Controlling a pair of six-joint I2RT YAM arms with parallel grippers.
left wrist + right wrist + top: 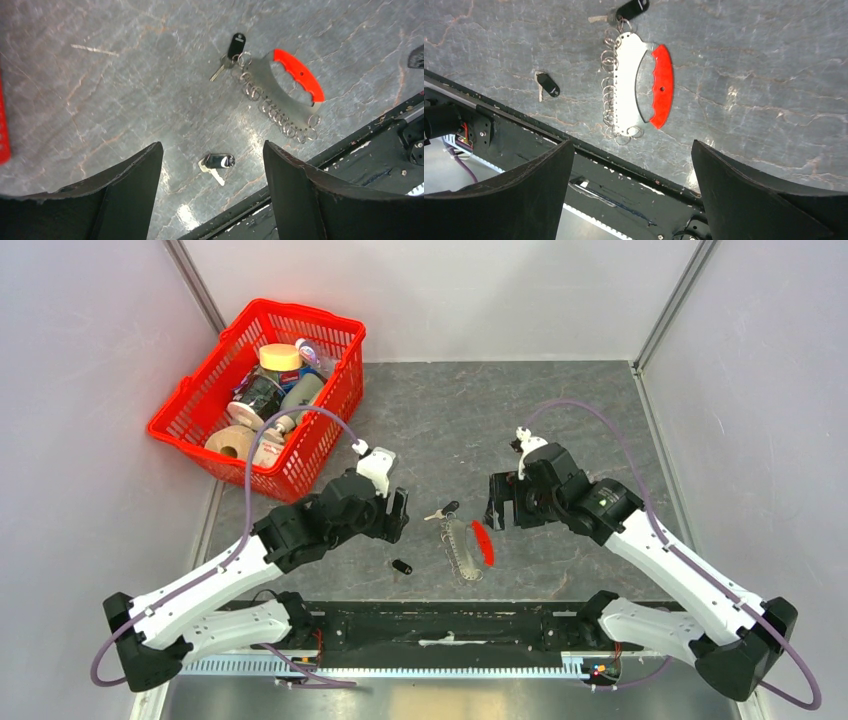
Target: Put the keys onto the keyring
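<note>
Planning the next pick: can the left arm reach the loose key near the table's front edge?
Probably yes: the loose key lies bare on the table ahead of the open left fingers, apart from the keyring, nothing covering it.

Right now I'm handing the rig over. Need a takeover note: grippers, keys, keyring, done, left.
Left gripper: open, empty, over the table left of the keyring.
Right gripper: open, empty, right of the keyring.
Keyring: flat on the table between the two grippers, with the red tag on the right arm's side.
First key: at the keyring's far end, touching an end ring. It looks threaded, but I can't confirm.
Second key: loose on the table, near-left of the keyring and apart from it.
Done: one key at most.
Left: pick up the second key and thread it on; check the first.
</note>
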